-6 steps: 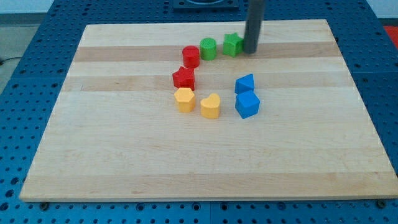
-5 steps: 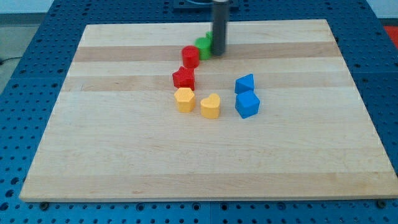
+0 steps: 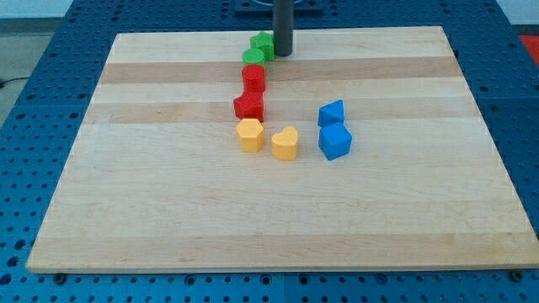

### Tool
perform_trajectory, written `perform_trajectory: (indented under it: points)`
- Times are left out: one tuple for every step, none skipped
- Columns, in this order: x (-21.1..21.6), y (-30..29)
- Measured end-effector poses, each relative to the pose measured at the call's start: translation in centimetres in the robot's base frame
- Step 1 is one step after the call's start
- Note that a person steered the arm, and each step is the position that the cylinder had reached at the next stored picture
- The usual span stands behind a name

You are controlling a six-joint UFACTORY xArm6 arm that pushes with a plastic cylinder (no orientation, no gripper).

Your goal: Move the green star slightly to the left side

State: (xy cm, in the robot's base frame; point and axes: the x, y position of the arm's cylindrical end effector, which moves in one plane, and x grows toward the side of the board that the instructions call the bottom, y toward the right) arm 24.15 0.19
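Note:
The green star [image 3: 264, 44] lies near the view's top edge of the wooden board [image 3: 168, 210]. My tip [image 3: 283, 53] stands right against the star's right side. A green cylinder [image 3: 253, 57] touches the star at its lower left. Just below that cylinder sits a red cylinder [image 3: 253, 77], and below that a red star [image 3: 249, 106].
A yellow hexagon block [image 3: 250, 134] and a yellow heart block [image 3: 285, 143] lie mid-board. Two blue blocks, a triangular one [image 3: 332, 113] and a cube [image 3: 334, 141], stand to their right. Blue perforated table surrounds the board.
My tip has swept left and toward the view's top. The green star and green cylinder moved left and up with it, and the red cylinder shifted slightly down-left.

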Motion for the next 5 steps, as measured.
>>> perform_trajectory:
  points:
    - [-2.2, 2.1]
    - [-2.3, 4.4]
    - [3.8, 6.2]
    - [10.1, 5.3]
    - [14.5, 5.9]
